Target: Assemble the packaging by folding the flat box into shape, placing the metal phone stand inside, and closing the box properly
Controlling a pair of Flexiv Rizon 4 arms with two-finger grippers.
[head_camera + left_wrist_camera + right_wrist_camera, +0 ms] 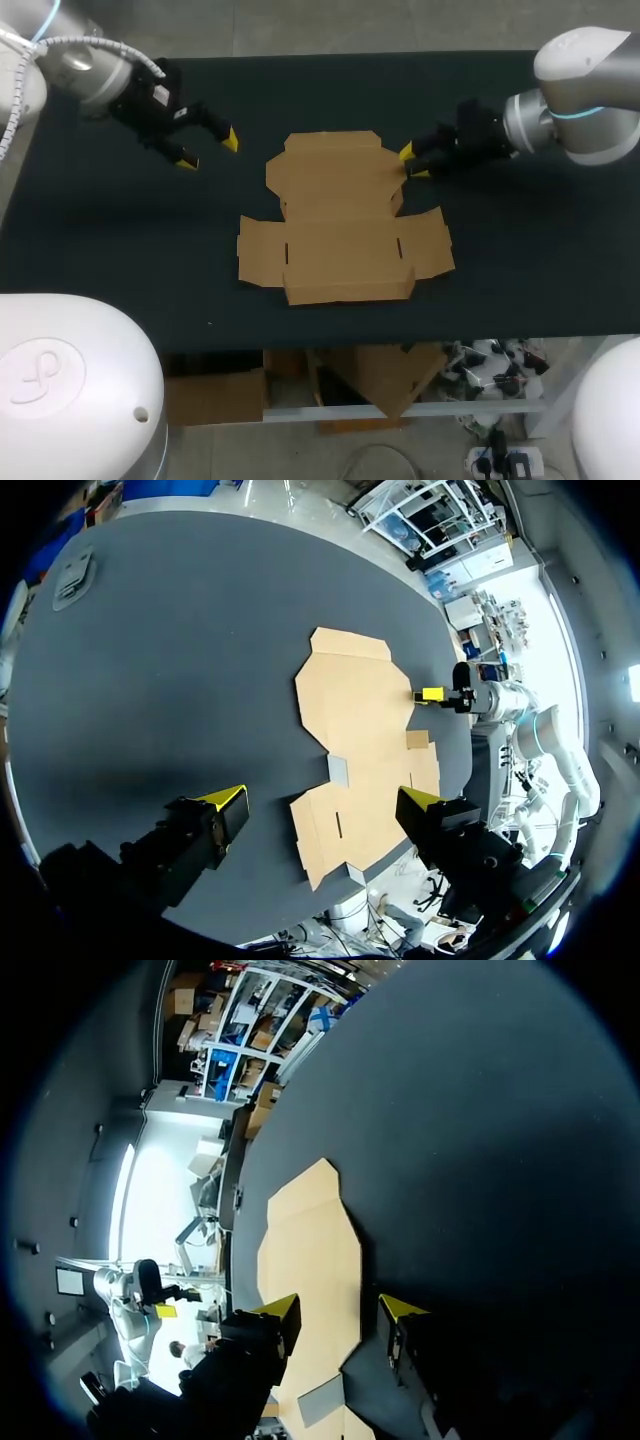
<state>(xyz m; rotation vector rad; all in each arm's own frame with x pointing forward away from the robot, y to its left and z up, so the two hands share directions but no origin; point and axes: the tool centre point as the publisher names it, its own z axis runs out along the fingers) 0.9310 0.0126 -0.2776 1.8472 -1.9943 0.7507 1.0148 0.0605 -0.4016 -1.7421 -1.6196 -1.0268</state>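
Folding is being begun: the flat box (340, 215) is awaiting flap-lifting, left claw (209, 151) and right claw (410, 162) being held open, empty.

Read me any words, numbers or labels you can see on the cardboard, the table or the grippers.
None can be read.
flat box: plain brown cardboard, no print shows.
table: plain dark surface, no marks.
left gripper, right gripper: no legible label.
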